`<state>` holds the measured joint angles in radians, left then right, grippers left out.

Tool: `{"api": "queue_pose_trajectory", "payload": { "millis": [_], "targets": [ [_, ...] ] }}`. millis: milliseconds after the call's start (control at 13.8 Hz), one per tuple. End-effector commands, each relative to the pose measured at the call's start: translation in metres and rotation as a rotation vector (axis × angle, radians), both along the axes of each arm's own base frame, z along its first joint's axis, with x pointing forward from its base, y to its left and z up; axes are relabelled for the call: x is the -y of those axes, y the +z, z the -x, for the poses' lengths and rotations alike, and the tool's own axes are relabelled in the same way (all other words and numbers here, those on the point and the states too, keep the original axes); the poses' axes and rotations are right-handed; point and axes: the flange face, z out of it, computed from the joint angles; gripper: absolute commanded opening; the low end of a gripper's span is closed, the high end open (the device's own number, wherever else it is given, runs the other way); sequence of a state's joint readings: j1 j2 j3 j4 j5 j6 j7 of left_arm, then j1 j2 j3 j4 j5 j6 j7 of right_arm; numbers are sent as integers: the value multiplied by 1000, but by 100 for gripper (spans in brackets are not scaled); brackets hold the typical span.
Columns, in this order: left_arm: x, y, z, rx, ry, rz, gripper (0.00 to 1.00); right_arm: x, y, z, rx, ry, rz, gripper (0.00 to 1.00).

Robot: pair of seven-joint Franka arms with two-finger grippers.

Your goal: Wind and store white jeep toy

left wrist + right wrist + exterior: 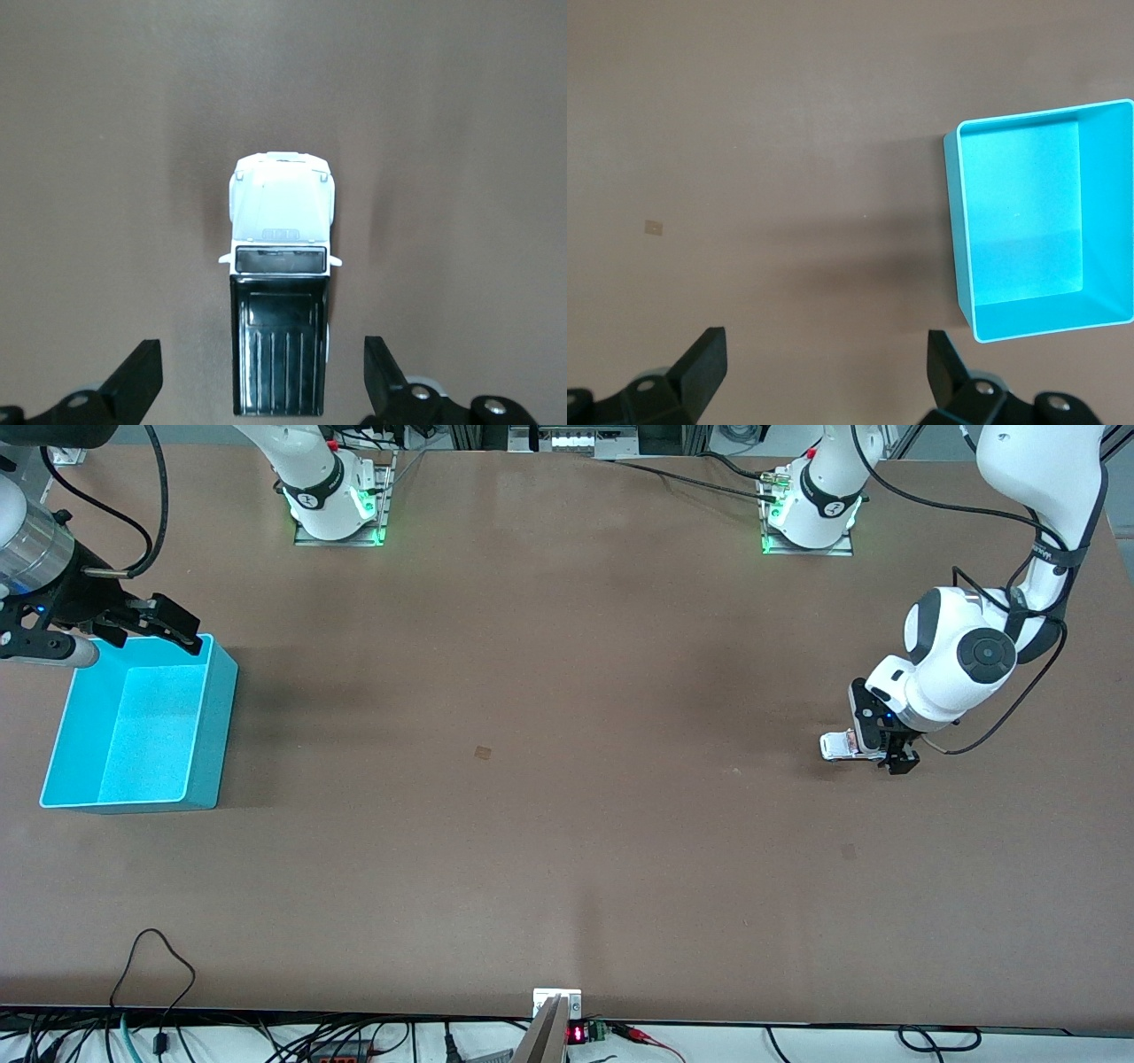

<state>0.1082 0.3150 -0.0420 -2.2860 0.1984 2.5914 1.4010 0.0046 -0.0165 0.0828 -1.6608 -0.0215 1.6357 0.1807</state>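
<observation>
Between the spread fingers (137, 376) of the left gripper (263, 381) lies the small white jeep toy with black roof panel (280, 292), its long axis running out from the wrist, parallel to the fingers, while the right gripper (824, 376) waits released.

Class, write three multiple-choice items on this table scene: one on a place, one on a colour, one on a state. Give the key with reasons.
1. Where does the small white toy jeep with the black roof panel stand?
A. In the bin
B. On the brown table, under the left gripper
C. In the right gripper

2. What colour is the rectangular plastic bin?
A. Red
B. Turquoise
C. Yellow

3. What state is the left gripper in?
A. Open, fingers on either side of the jeep's rear end
B. Shut on the jeep
C. Shut on the bin

Key: B, the left wrist view shows the jeep on the tabletop; B, both views show turquoise; A, gaps separate fingers and jeep.
</observation>
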Motion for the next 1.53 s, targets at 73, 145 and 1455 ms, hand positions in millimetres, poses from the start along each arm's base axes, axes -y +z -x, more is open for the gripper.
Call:
{"api": "queue_pose_trajectory", "payload": {
  "millis": [73, 145, 1455],
  "targets": [
    [-2, -7, 11, 13, -40, -1, 100, -1, 3, 1, -3, -3, -12, 100],
    [-1, -10, 11, 17, -42, 1, 100, 0, 3, 1, -3, -4, -12, 100],
    [-11, -53, 9, -36, -139, 16, 9, -1, 3, 1, -5, -3, -10, 100]
  ]
}}
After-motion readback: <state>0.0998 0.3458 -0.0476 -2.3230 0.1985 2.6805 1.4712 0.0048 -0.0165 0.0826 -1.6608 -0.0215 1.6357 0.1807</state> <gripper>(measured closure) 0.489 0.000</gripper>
